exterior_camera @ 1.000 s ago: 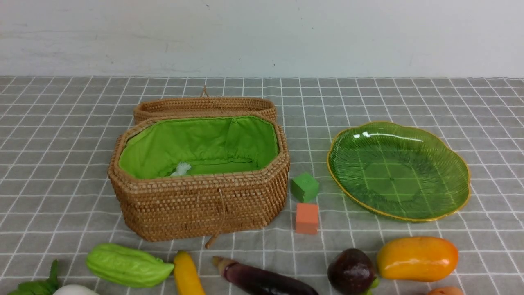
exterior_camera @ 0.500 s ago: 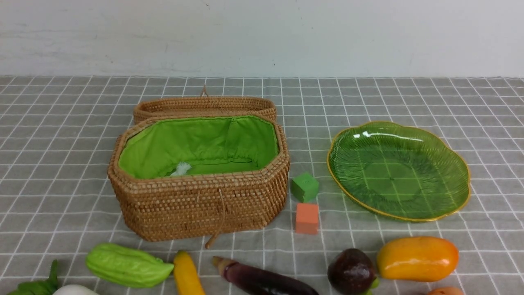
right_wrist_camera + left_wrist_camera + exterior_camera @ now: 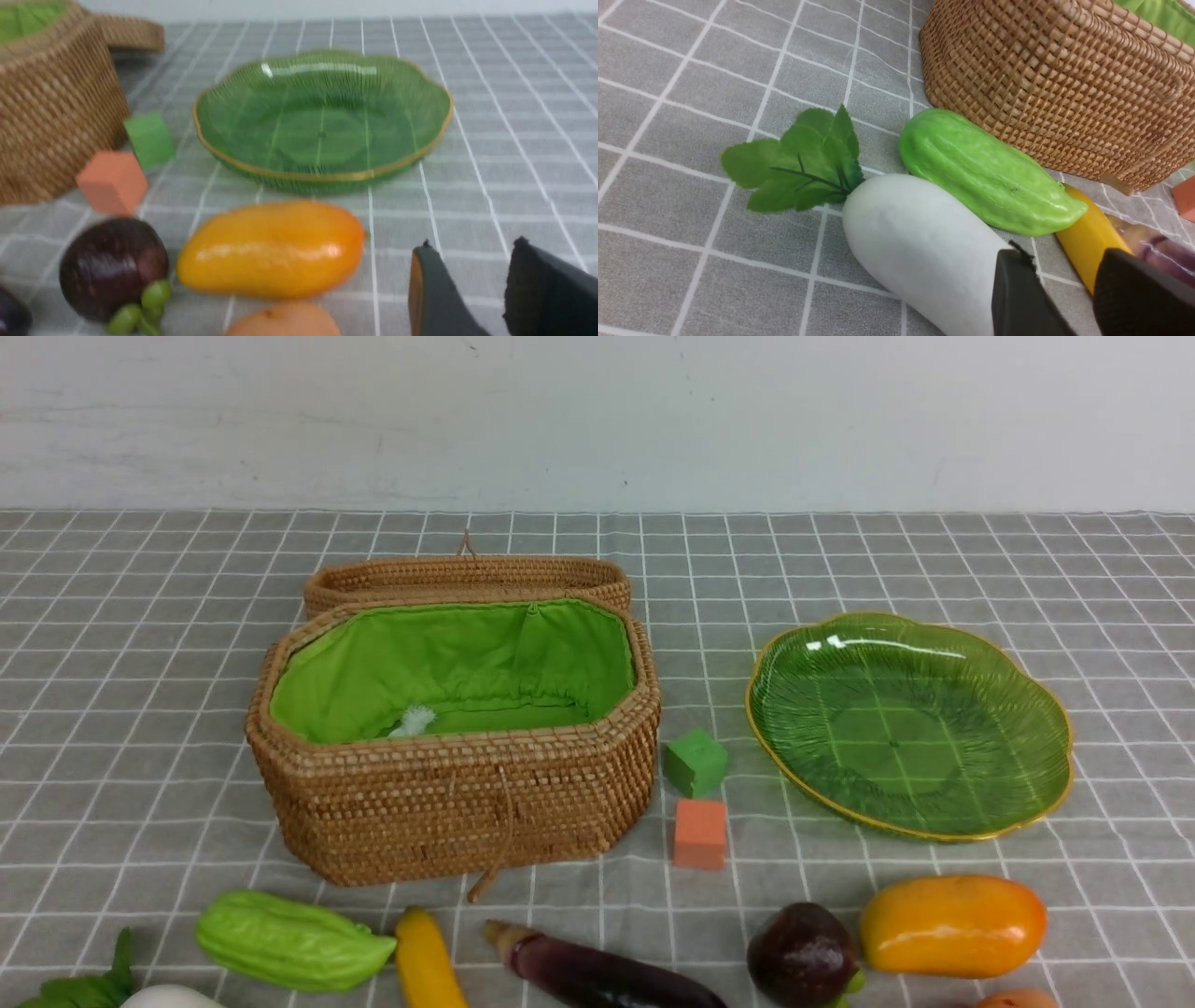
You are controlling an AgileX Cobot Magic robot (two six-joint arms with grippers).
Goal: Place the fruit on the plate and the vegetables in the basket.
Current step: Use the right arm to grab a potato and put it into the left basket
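Front view has the lined basket (image 3: 448,803) biggest of all, beyond the left claw (image 3: 1057,280), and the green plate (image 3: 910,737) sitting out ahead of the right claw (image 3: 467,280)! Both claws show parted fingertips, nothing between them.

Down in size we go: the white radish (image 3: 920,242) lies right by the left claw's fingers, the long eggplant (image 3: 607,971) between the two claws, and the green gourd (image 3: 985,172) just past the radish, on the basket side. The banana (image 3: 1092,233) is just beyond that same claw, the mango (image 3: 275,249) close by the right one, the mangosteen (image 3: 112,268) past it, and the round orange vegetable (image 3: 285,322) near too.

Looks like the opening step, nothing delivered! Next calls for lining up on a piece, probably radish or mango, then lowering and closing.
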